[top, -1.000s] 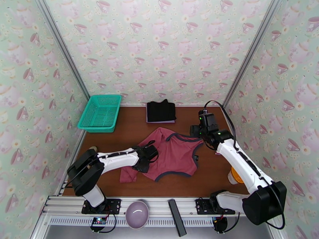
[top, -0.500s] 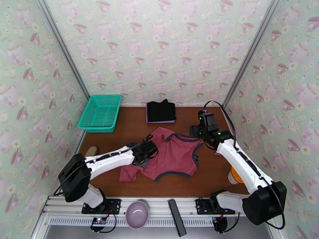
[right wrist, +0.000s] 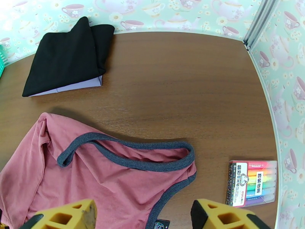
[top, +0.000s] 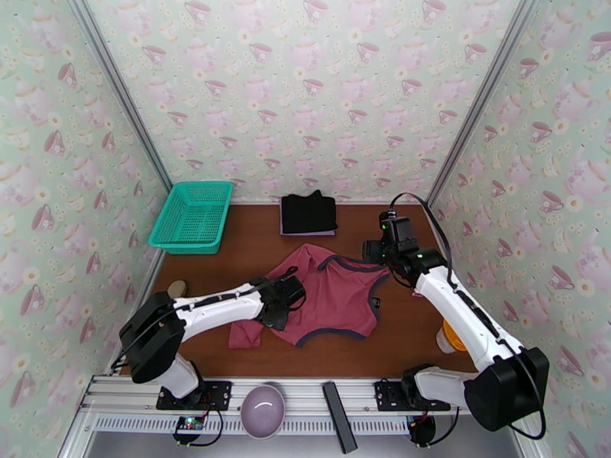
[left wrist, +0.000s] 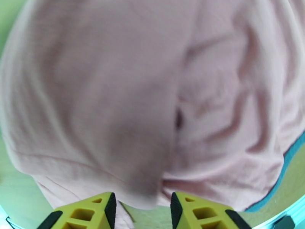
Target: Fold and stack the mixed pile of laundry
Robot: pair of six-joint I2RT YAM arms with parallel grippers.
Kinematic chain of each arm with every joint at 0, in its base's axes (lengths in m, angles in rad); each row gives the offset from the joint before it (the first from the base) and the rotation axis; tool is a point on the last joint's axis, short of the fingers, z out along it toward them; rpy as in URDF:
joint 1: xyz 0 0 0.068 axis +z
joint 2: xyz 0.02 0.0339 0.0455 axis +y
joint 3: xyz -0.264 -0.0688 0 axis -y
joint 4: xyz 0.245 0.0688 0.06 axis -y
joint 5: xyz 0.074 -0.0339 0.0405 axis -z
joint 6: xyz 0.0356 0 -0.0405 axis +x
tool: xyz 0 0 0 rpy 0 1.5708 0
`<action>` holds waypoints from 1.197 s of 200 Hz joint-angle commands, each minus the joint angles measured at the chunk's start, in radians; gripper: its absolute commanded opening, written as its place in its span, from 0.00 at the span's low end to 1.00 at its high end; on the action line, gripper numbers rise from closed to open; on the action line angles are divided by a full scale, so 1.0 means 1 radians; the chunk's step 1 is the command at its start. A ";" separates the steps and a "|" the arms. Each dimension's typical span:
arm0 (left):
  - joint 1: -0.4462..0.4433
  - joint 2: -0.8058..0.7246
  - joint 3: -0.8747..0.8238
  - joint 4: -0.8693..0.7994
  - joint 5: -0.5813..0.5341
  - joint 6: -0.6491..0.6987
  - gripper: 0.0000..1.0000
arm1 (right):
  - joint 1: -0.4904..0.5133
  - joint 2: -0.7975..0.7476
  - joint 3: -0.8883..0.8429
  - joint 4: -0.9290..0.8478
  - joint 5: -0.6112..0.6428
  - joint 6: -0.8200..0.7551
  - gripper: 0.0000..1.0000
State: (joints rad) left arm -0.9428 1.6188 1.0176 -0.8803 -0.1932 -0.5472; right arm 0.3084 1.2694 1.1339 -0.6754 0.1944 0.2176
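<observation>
Bare table (top: 244,253) lies between the red top (top: 336,299), black garment (top: 308,213) and teal basket (top: 187,246).

Close against the left wrist camera, the dusty-red top (left wrist: 152,92) is a pale blur running off the top edge. The left gripper (left wrist: 142,206) has its yellow fingers cut short by the bottom edge. At the far side of the table (right wrist: 183,73), the lavender cloth (right wrist: 76,85) lies almost wholly hidden under the black garment (right wrist: 65,54) (a thin strip peeks out at its near edge). At the right, an orange object (top: 452,337) sits partly behind the right arm (top: 458,307), unidentifiable. The lettering on the marker pack (right wrist: 251,183) is too small to read.
</observation>
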 commanded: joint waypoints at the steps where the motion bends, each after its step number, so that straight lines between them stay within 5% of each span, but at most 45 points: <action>1: -0.011 0.009 -0.013 0.023 0.035 -0.004 0.45 | 0.004 -0.001 0.007 -0.010 -0.022 0.014 0.69; 84: -0.012 0.080 -0.027 0.027 -0.164 -0.024 0.36 | 0.004 -0.005 0.004 -0.014 -0.024 0.013 0.69; 145: -0.019 0.032 0.039 -0.003 -0.183 -0.017 0.30 | 0.005 0.001 0.001 -0.009 -0.031 0.015 0.69; 159: -0.021 0.028 0.035 -0.008 -0.187 -0.017 0.25 | 0.005 0.001 0.000 -0.007 -0.033 0.015 0.69; 183: -0.021 0.029 0.024 -0.012 -0.201 -0.017 0.00 | 0.005 0.000 -0.006 -0.007 -0.035 0.015 0.69; 214: -0.006 0.025 0.052 -0.052 -0.266 0.014 0.00 | 0.005 -0.008 -0.005 -0.014 -0.027 0.010 0.69; 239: 0.101 0.012 0.182 -0.106 -0.371 0.149 0.00 | 0.005 -0.011 -0.004 -0.016 -0.030 0.008 0.69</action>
State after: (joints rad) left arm -0.9321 1.6661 1.0737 -0.9348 -0.4320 -0.5179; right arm 0.3084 1.2697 1.1339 -0.6750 0.1745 0.2173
